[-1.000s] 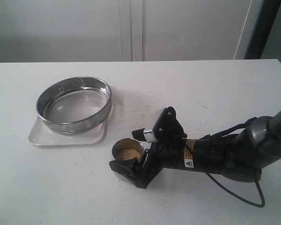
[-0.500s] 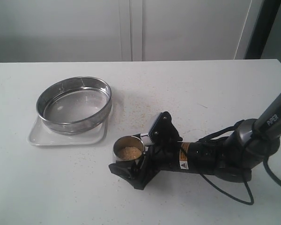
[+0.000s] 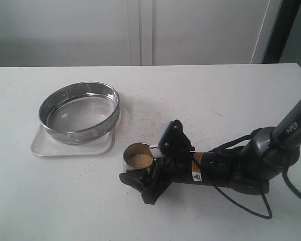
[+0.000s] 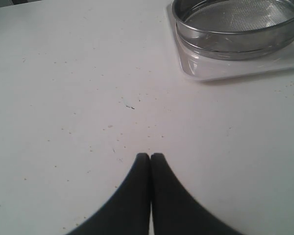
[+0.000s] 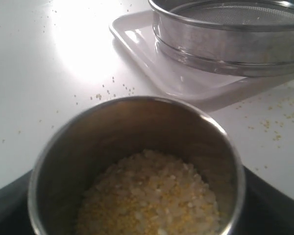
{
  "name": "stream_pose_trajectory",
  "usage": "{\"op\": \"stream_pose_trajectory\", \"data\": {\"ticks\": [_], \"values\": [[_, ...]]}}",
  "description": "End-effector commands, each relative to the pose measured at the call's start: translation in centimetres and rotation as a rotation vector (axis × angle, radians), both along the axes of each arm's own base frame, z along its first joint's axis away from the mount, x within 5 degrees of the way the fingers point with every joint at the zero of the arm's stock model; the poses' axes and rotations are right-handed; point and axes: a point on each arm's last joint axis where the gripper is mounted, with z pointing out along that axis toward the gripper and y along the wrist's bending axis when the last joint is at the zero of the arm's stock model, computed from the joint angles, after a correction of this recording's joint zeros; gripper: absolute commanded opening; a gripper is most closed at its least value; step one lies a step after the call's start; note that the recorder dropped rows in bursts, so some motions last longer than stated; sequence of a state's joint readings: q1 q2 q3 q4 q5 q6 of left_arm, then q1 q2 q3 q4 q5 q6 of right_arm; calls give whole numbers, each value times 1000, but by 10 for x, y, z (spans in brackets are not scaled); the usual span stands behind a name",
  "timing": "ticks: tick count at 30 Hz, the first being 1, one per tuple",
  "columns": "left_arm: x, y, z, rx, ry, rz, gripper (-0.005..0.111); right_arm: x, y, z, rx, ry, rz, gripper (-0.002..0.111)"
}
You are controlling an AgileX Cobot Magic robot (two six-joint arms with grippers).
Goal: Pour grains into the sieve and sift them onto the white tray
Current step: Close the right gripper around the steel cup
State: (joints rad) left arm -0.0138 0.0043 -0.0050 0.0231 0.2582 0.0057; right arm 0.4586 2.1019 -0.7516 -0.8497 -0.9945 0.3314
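A small steel cup [image 3: 130,149] holding the grains [image 3: 139,160] stands on the white table in front of the sieve. My right gripper [image 3: 137,162] lies low over the table, its black fingers [image 3: 133,179] pressed against both sides of the cup. Seen from the right wrist, the cup [image 5: 137,120] fills the space between the jaws of that gripper [image 5: 142,208], with yellow and whitish grains [image 5: 152,196] inside. The sieve [image 3: 80,90] rests on the white tray [image 3: 40,146] at the left, mesh bare. My left gripper [image 4: 150,155] is shut and empty above bare table, beside the sieve [image 4: 235,29] and tray [image 4: 220,73].
Loose grains [image 3: 133,118] are scattered over the table between the tray and the cup. White cabinet doors [image 3: 140,30] stand behind the table's far edge. The right arm and its cable [image 3: 251,211] stretch across the right front of the table.
The right gripper has dropped lower and slid further around the cup, and its jaws have narrowed onto the cup's sides. Sieve and tray have stayed in place; the cup has shifted slightly.
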Motion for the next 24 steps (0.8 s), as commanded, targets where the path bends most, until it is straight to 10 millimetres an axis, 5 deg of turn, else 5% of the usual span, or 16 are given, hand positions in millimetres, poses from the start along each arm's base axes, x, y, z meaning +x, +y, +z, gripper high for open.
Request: {"op": "stream_pose_trajectory", "data": {"ticks": [1,12,24], "values": [[0,0,-1,-4,-1,2,0,2,-1,-3,-47,-2,-3,0],[0,0,-1,-4,-1,2,0,2,-1,0,-45,-12,-6,0],[0,0,-1,-4,-1,2,0,4,0,38,11,-98,-17,0]]}}
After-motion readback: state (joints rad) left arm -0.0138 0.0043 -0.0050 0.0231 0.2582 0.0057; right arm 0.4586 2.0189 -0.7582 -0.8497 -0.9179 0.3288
